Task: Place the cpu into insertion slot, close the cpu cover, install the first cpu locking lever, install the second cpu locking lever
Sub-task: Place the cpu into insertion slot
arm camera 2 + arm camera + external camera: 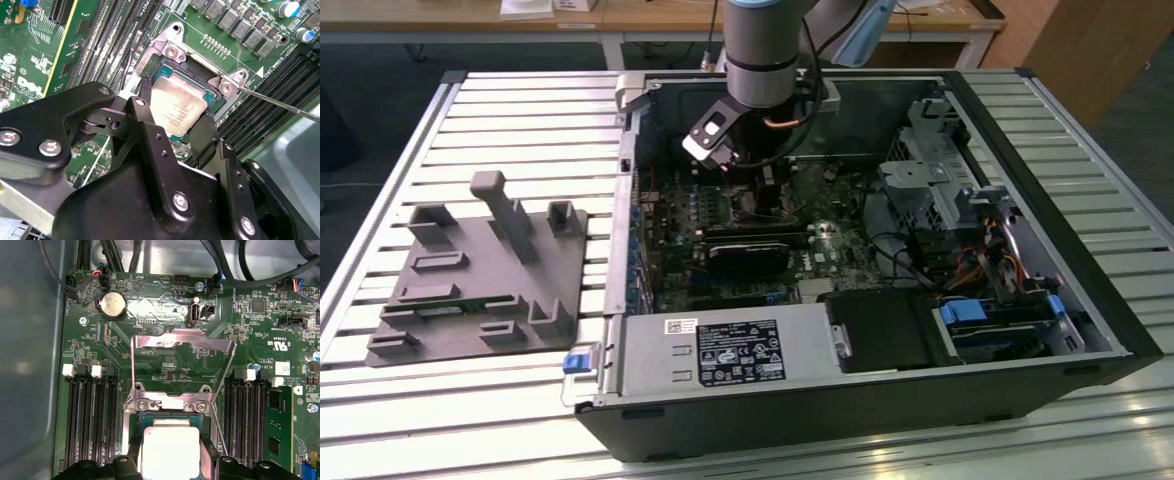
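Note:
The cpu (177, 105), a small square chip with a silver-grey top, sits between my gripper's two black fingers (145, 112). It is low over the insertion slot (197, 75) on the green motherboard, and I cannot tell whether it is fully seated. My gripper (176, 114) is shut on the cpu, also seen as (170, 450). The cpu cover (150, 341) stands open, tilted up behind the slot. A thin metal locking lever (280, 102) sticks out free beside the socket. In the exterior view the gripper (720, 150) reaches down into the open computer case.
Long black memory slots (92, 420) flank the socket on both sides. A coin battery (113, 304) and black cables lie beyond the cover. A black graphics card (754, 250), a power supply (720, 350) and a drive cage (934, 180) fill the case. A grey fixture plate (480, 270) lies at the exterior view's left.

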### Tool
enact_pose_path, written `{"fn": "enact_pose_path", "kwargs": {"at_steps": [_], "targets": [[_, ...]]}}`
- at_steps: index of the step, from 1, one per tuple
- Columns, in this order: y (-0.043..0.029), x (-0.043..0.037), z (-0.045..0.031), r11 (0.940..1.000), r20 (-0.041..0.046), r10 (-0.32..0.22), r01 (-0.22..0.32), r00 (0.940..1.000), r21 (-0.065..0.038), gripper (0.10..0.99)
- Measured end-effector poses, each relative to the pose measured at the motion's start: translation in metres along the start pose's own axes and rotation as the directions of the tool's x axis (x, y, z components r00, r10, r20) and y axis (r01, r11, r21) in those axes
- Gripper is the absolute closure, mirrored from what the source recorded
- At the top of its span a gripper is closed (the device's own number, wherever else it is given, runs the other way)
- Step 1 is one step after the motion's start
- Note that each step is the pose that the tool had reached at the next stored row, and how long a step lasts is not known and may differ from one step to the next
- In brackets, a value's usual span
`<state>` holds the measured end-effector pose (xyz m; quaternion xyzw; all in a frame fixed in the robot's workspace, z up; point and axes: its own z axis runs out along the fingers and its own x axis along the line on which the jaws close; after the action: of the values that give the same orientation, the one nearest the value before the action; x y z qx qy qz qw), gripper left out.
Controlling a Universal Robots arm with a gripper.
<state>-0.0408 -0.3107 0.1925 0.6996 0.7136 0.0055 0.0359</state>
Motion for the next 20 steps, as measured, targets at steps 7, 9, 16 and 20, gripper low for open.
{"fn": "enact_pose_path", "kwargs": {"at_steps": [7,9,16,20], "targets": [[0.0001,0.0001,0.0003,1.0,-0.0005,0.0,0.0,1.0,0.0,0.545],[0.0001,0.0001,0.0003,1.0,-0.0005,0.0,0.0,1.0,0.0,0.545],[0.0001,0.0002,0.0004,1.0,-0.0005,0.0,0.0,1.0,0.0,0.471],[0.0001,0.0001,-0.0009,1.0,-0.0004,0.0,0.0,1.0,0.0,0.471]]}}
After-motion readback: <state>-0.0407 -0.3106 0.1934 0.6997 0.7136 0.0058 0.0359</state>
